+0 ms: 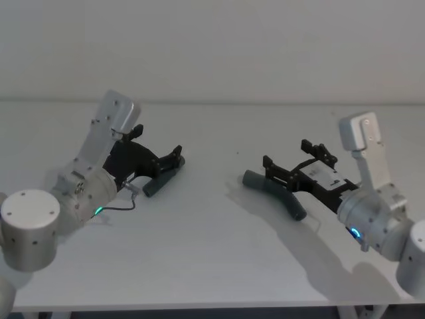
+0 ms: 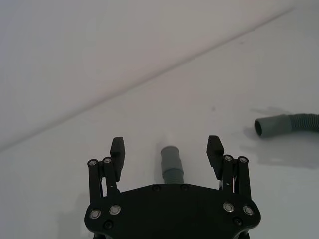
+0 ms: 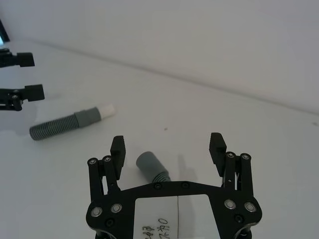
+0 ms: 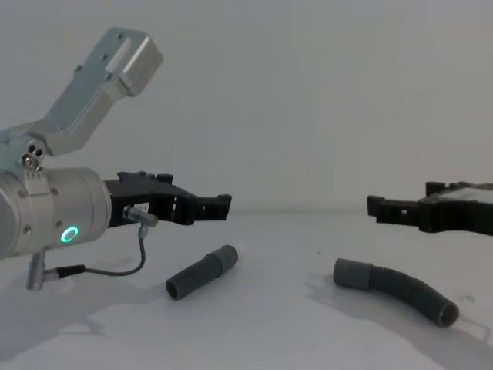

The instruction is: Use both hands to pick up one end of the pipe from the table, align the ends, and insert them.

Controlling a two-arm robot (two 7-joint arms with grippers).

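On the plain white worktop (image 1: 212, 266) lay two hose pieces, well apart. The left gripper (image 1: 178, 158) hung over the short hose (image 4: 202, 283) and the right gripper (image 1: 286, 154) over the curved hose (image 4: 397, 289), both with jaws spread, gripping nothing. A bite far from the ends might let them droop and miss, I thought. The curved hose's open cuff (image 2: 271, 125) held nothing.

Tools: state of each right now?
Left tool: open, empty, over the short hose.
Right tool: open, empty, over the curved hose.
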